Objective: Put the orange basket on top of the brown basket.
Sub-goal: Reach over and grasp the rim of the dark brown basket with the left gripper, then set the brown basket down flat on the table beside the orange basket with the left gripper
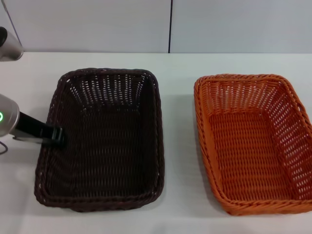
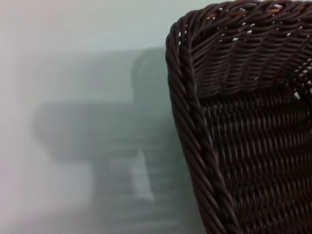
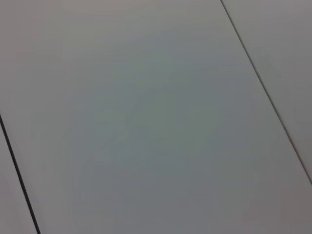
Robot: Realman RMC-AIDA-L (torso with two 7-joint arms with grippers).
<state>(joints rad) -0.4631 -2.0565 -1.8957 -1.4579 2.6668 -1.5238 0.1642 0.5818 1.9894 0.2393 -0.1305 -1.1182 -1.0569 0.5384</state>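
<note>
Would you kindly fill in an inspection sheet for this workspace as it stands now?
Surface: plain white table.
Job's things: bright orange rectangular woven basket on the robot's right, very dark brown rectangular woven basket on its left; they stand side by side, apart, both upright with nothing inside, not yet stacked.
Clutter: nothing seen.
Grippers: left gripper at the brown basket's left rim; right gripper not seen.
Cables: a thin dark wire under the left arm at the head view's edge.
Surroundings: pale wall panels behind the table.
</note>
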